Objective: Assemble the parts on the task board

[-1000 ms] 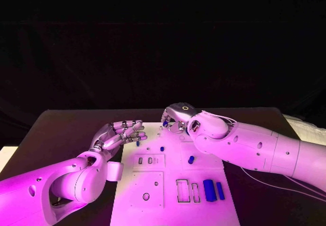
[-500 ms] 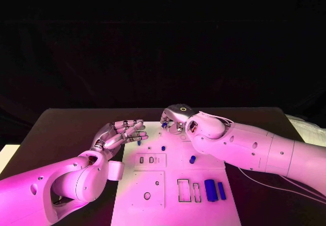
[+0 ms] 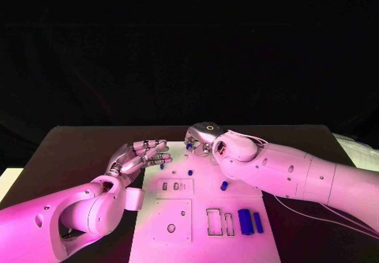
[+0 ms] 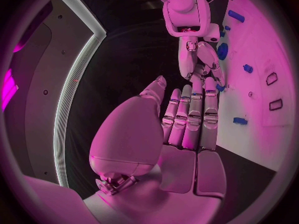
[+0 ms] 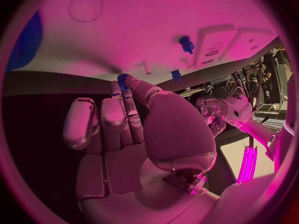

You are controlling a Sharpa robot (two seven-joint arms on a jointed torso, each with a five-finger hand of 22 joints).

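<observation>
Task board (image 3: 201,219): we are seeing the white plate lying lengthwise down the middle of the black table (image 3: 79,148), its long axis running away from the robot.
Right hand (image 3: 201,143): we are watching it working at the board's far end, pinching a small blue part (image 5: 122,79) at its fingertips, just above the white surface.
Left hand (image 3: 144,154): we are finding it hovering at the board's left edge, fingers extended side by side, holding nothing.
Loose parts: we are counting two blue bars (image 3: 250,221) lying near the board's near right, lengthwise with the board, beside two outlined slots (image 3: 219,222); a smaller blue piece (image 3: 223,186) is resting mid-board.
Governing relation: we are judging the right hand nearer; the held part is sitting directly over the far end, so seating it calls for a short descent.
</observation>
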